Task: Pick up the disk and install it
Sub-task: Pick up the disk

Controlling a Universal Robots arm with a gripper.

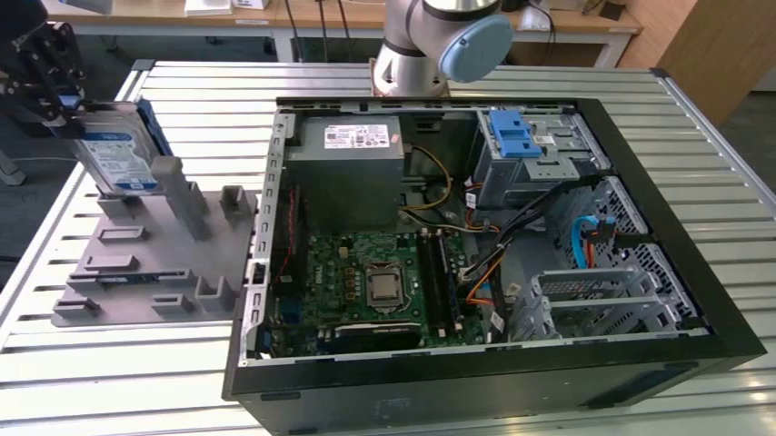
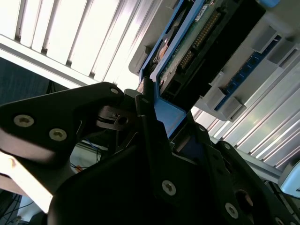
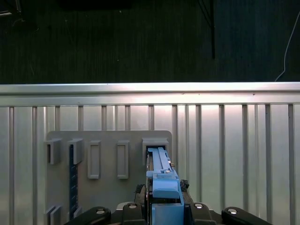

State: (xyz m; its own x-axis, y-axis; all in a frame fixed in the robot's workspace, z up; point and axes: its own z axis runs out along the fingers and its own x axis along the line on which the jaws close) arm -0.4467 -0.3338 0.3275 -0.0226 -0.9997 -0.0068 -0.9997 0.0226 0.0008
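Note:
The disk [image 1: 122, 156] stands on edge, tilted, at the grey holder [image 1: 170, 263] on the exterior view's left, its white-and-blue label facing the camera. My gripper [image 1: 64, 102] is at the disk's upper end and shut on it. In the first wrist view the disk's blue rail [image 3: 161, 176] runs from my gripper [image 3: 165, 208] down into a slot of the grey holder [image 3: 108, 140]. The second wrist view shows the disk's green circuit-board side [image 2: 199, 40] and my black fingers [image 2: 150, 117] pressed against its blue rail.
The open computer case [image 1: 637, 173] lies on the slatted metal table [image 1: 206, 82]. Inside it are a metal drive bay with a blue latch piece [image 1: 522, 136] and a motherboard [image 1: 376, 286]. The arm's base [image 1: 419, 54] stands behind the case. The table's edge [image 3: 150, 89] lies beyond the holder.

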